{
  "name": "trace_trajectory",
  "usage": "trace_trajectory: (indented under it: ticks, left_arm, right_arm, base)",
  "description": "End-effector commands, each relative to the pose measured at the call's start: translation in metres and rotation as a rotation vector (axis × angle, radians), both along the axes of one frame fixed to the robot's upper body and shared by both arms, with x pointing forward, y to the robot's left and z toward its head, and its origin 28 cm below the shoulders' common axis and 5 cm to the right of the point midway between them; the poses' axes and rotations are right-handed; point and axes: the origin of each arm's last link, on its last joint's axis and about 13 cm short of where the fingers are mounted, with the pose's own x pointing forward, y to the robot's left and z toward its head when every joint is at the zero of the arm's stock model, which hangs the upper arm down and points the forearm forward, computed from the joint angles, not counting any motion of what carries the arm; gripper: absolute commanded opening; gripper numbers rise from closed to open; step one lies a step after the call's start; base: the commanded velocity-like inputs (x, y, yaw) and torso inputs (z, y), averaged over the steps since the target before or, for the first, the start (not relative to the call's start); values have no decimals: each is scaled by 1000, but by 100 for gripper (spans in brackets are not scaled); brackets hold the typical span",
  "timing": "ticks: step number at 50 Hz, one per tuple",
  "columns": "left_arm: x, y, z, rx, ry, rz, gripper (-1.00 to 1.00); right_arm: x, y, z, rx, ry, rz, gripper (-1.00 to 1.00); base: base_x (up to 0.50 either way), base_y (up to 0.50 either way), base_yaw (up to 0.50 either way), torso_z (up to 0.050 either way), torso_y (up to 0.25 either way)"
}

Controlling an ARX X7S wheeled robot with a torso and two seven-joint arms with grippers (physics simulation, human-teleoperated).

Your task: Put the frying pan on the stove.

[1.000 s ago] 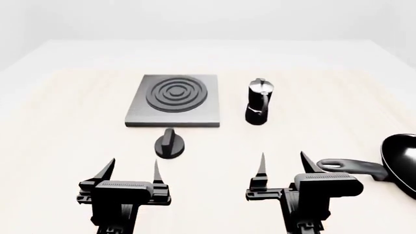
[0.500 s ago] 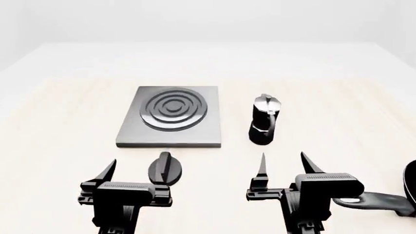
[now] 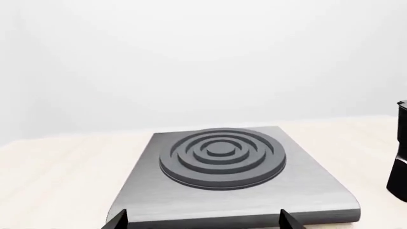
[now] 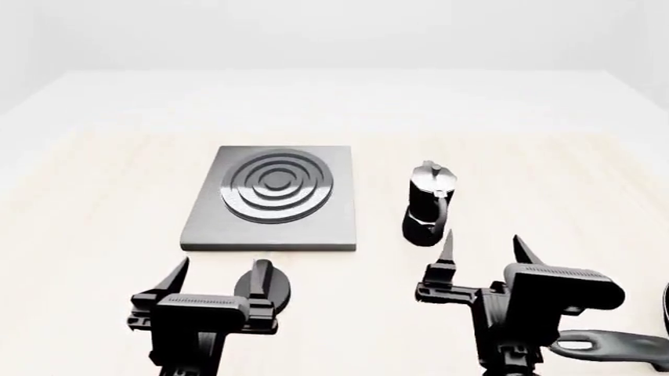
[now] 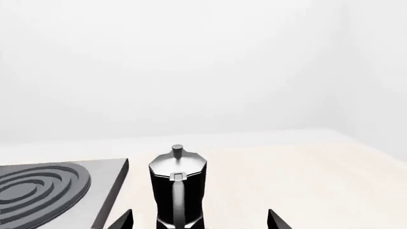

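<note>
Both sets of jaws stand spread and empty: the left gripper point(image 4: 215, 280) hovers over the pale wooden tabletop point(image 4: 94, 204) with the small black round knob point(image 4: 262, 283) just beside its inner finger, and the right gripper point(image 4: 483, 252) hovers with its tips parted just short of the pot.

Items by size:
- Flat square grey metal stove plate with a dark burner of concentric rings point(image 4: 274, 196): lies ahead of the left gripper, bare on top. The left wrist view looks squarely at it point(image 3: 222, 160).
- Round glossy black frying pan: only its long black handle with a loop end point(image 4: 606, 345) and a sliver of the rim at the picture's edge show in the head view. It rests on the table at the robot's far right, beside and behind the right gripper.
- Small black-and-silver moka pot point(image 4: 428, 205): upright, right of the stove, directly ahead of the right gripper point(image 5: 178, 191).

Governing relation: the pan lies to the right of and nearer the robot than the right jaws, its handle running roughly left to right, loop end toward the arm. The right arm is plainly the nearer one.

No brands, labels or legible writing appear on any item.
</note>
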Motion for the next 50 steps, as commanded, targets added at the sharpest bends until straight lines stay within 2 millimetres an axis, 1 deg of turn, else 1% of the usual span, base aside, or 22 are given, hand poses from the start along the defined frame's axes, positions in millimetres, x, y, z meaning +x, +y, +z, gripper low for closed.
trace_trajectory:
  ticks: [1, 7, 10, 21, 22, 23, 24, 25, 27, 36, 43, 50]
  left_arm:
    - [1, 0, -3, -7, 5, -8, 100]
    - [2, 0, -5, -9, 8, -6, 100]
    - [3, 0, -4, -10, 7, -6, 100]
    - [3, 0, -5, -12, 10, -4, 100]
    - [3, 0, -5, -12, 10, -4, 100]
    - [3, 0, -6, 34, -7, 12, 100]
    - [3, -1, -6, 47, -13, 16, 100]
    - [3, -1, -6, 22, -3, 6, 100]
    - [3, -2, -6, 23, -3, 4, 100]
    - [0, -1, -5, 10, 5, 3, 100]
    - [-2, -3, -4, 13, 3, -6, 100]
    - [-5, -3, -5, 8, 4, -10, 100]
  right_arm:
    - [-9, -9, 16, 90, 9, -143, 100]
    - [-17, -13, 17, 118, 20, -164, 100]
    - [-20, -17, 14, 85, 8, -213, 100]
    - [-26, -25, 4, 105, 16, -280, 100]
    - [-26, -25, 4, 102, 10, -297, 100]
    - [-25, -26, 2, 94, 18, -346, 100]
    - [-25, -27, 1, 104, 13, -343, 100]
    - [-25, -27, 0, 113, 14, -360, 100]
    - [-25, -27, -3, 95, 14, -385, 100]
    - [-25, -30, -14, 116, 23, -430, 100]
    - [-29, -31, -15, 148, 21, -473, 100]
    - [-23, -26, -15, 140, 7, -578, 100]
  base:
    - [0, 0, 0, 0, 0]
    - [0, 0, 0, 0, 0]
    - [0, 0, 0, 0, 0]
    - [0, 0, 0, 0, 0]
    - [0, 0, 0, 0, 0]
    - [0, 0, 0, 0, 0]
    - [0, 0, 0, 0, 0]
    - [0, 0, 0, 0, 0]
    - [0, 0, 0, 0, 0]
    - [0, 0, 0, 0, 0]
    - [0, 0, 0, 0, 0]
    - [0, 0, 0, 0, 0]
